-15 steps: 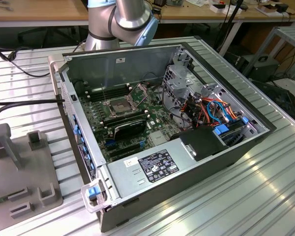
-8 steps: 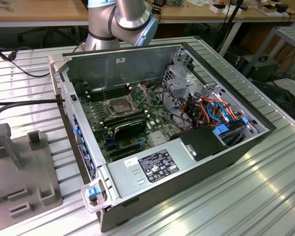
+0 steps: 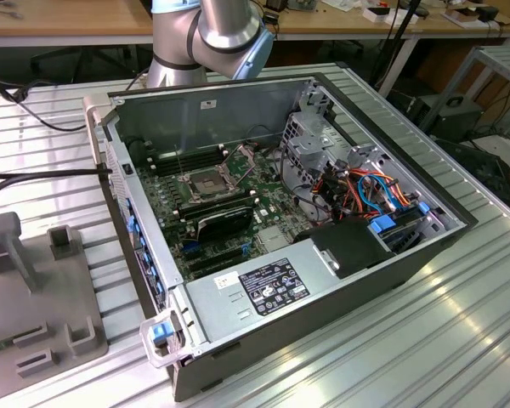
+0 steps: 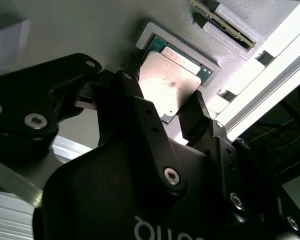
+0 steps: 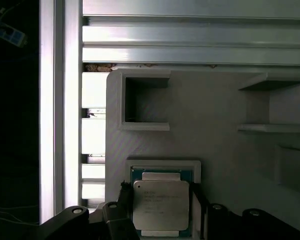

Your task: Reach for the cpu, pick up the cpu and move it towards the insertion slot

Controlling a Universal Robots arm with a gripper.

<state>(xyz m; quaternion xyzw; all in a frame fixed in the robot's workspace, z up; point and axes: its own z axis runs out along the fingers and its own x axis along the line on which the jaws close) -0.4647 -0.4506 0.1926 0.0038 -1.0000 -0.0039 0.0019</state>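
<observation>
Exterior view, insertion slot (image 3: 206, 181): I see it inside the open computer case (image 3: 204, 119); the arm (image 3: 225, 30) is cut off at the upper edge.
Second wrist view, cpu (image 4: 170, 82): lies in a grey holder's (image 4: 182, 42) recess, 1 corner hidden behind the gripper (image 4: 162, 94).
First wrist view, gripper: 2 fingers (image 5: 125, 202) spread, 1 on each side of the cpu; I can't make out any contact.

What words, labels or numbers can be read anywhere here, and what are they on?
The cpu face: faint lines of print, too small to read.
The power supply label: dense print and symbols, too small to read.
The sticker on the case wall: too small to read.
The tool body: white letters, cut off at the picture's edge.
Nothing is legible.
</observation>
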